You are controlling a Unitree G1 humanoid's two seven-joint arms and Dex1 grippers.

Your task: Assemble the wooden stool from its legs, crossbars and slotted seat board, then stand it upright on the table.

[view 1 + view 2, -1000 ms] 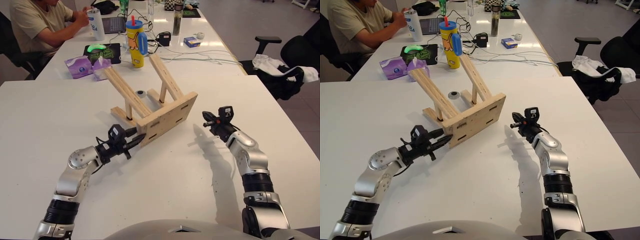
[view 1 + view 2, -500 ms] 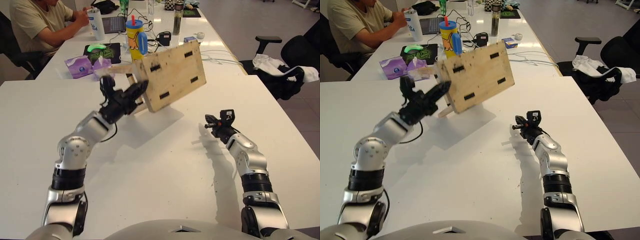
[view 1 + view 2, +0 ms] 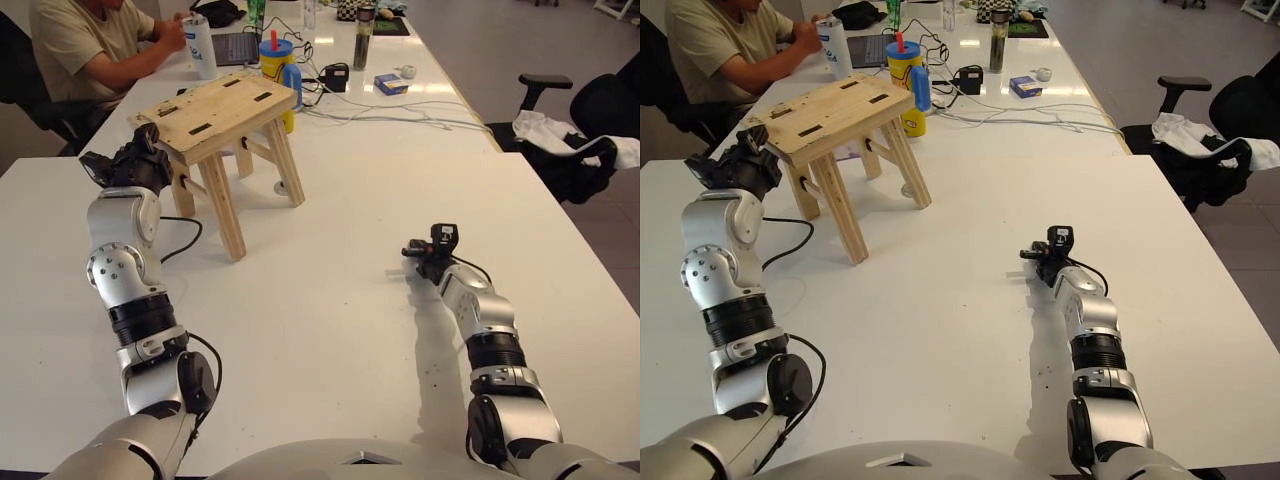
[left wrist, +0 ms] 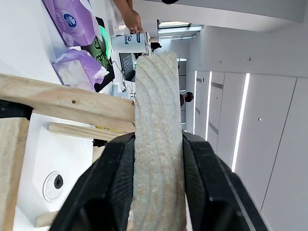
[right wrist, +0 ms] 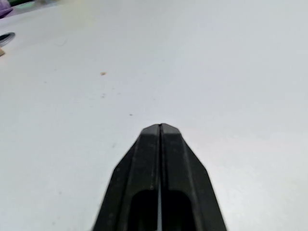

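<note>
Standing upright: one stool | four legs | left gripper clamping it

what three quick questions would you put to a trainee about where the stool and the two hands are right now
1. True or false: the wooden stool lies on its side on the table.
2. Pick one: the left hand is shut on A) the stool, B) a loose leg, C) nothing.
3. Fill in: the fingers of the empty right hand are ____ (open or shut).

Key: 1 false, it stands upright with the seat on top; 2 A; 3 shut.
</note>
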